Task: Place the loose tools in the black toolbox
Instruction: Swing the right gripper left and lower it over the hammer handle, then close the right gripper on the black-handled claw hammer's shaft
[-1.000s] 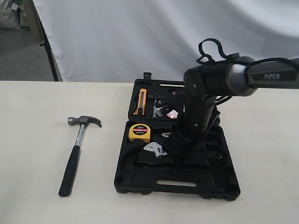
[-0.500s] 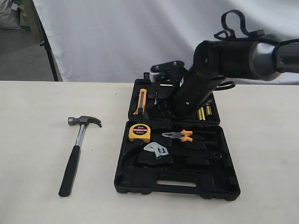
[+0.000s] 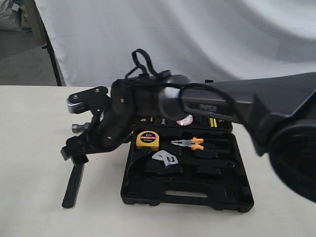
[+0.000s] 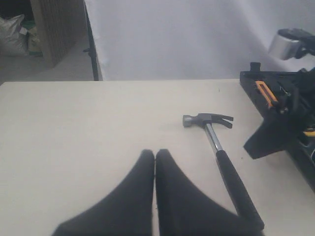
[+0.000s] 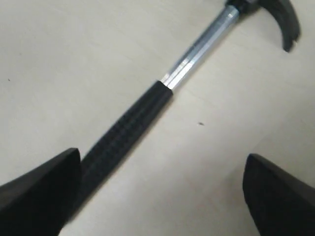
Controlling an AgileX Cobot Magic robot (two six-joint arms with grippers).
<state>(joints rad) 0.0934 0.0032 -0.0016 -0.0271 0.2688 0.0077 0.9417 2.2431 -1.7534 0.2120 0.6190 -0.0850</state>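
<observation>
Hovering spread wide over the hammer (image 5: 147,113), the right gripper (image 5: 160,194) may grab far from the heavy head and let it tip; the left gripper (image 4: 155,153) rests closed.

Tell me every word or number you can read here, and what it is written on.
"PiPER": on the right arm's dark casing, faint but legible.
"2m": on the yellow tape measure. The small line below it is too small to read.
Round reddish label just behind the arm: too blurred to read.
Both wrist views: no text.
</observation>
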